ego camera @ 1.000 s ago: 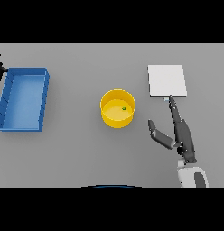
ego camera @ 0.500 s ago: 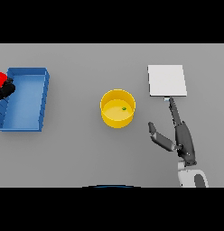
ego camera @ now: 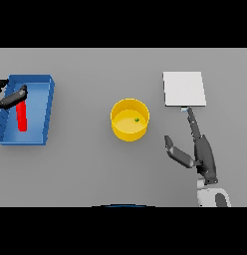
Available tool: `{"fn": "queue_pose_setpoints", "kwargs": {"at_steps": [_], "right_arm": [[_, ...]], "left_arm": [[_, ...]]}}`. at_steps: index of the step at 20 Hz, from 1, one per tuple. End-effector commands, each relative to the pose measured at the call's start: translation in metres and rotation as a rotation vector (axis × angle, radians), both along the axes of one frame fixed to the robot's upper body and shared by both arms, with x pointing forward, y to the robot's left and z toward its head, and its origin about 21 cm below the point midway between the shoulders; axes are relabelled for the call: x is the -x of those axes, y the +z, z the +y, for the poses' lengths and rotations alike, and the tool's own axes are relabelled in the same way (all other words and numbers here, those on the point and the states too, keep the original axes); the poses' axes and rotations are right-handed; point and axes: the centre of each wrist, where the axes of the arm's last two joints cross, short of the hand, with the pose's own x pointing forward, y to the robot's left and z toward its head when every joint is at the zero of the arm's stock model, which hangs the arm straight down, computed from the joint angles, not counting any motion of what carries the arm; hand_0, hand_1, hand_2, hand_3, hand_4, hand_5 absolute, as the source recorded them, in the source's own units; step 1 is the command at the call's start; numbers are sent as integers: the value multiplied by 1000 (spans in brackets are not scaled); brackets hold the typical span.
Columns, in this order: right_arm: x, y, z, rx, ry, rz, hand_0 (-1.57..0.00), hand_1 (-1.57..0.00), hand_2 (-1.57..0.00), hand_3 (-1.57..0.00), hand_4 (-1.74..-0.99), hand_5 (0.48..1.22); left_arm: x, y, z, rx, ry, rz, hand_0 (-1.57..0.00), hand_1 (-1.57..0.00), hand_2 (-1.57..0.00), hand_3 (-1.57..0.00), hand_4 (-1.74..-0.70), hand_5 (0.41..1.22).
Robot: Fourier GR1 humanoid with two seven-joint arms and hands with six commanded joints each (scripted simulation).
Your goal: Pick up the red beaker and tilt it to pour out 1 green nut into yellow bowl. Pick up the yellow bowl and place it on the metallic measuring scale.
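Note:
The yellow bowl (ego camera: 129, 130) stands mid-table with one green nut (ego camera: 136, 119) inside it. To its right lies the flat metallic scale (ego camera: 184, 88). My right hand (ego camera: 202, 152) rests just below the scale, open, its fingers pointing at the scale's near edge and its thumb stretched left toward the bowl, a short gap away. The red beaker (ego camera: 22, 118) lies lengthwise inside the blue bin (ego camera: 40, 112) at the far left. My left hand (ego camera: 10, 98) hovers over the bin's left part, fingers curled, one finger crossing the beaker's far end.
The blue bin takes up the table's left edge. Grey tabletop separates the bin, the bowl and the scale.
My left hand has come in from the left edge with the red beaker, which now lies in the blue bin. The right hand has barely shifted.

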Motion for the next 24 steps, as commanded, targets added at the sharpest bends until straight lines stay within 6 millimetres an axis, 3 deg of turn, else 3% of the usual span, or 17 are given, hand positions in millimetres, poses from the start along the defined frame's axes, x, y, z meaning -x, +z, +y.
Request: {"fn": "queue_pose_setpoints", "kwargs": {"at_steps": [1, 6, 9, 13, 16, 20, 24], "right_arm": [[2, 0, 2, -3, 3, 13, 1, 1, 1, 1, -1188, 668], [1, 1, 7, 69, -1, 25, 1, 1, 1, 1, -1203, 660], [-11, 6, 11, 96, 86, 11, 1, 1, 1, 1, -1162, 694], [-36, 27, 11, 262, 224, -20, 1, 1, 1, 1, -1234, 707], [-50, 39, 14, 479, 297, -3, 1, 1, 1, 1, -1278, 683], [-68, 58, 28, 751, 456, -68, 1, 1, 1, 1, -1276, 668], [-86, 66, 40, 888, 565, -82, 1, 1, 1, 1, -1271, 658]], "left_arm": [[0, 0, 0, 1, -9, -5, -195, -158, -160, -151, -802, 679], [-5, 7, 4, 39, -9, -94, -63, -51, -52, -49, -785, 674], [-5, 6, 1, 40, -19, -116, -32, -26, -26, -24, -780, 679], [-8, 2, -3, 54, -13, -104, -12, -10, -10, -9, -786, 704], [-7, 2, -4, 61, -26, -108, -6, -5, -5, -4, -794, 710], [-10, 5, -1, 54, -24, -102, -2, -1, -1, -1, -793, 712], [-8, 2, -6, 58, -27, -110, 0, 0, 0, 0, -797, 722]]}}
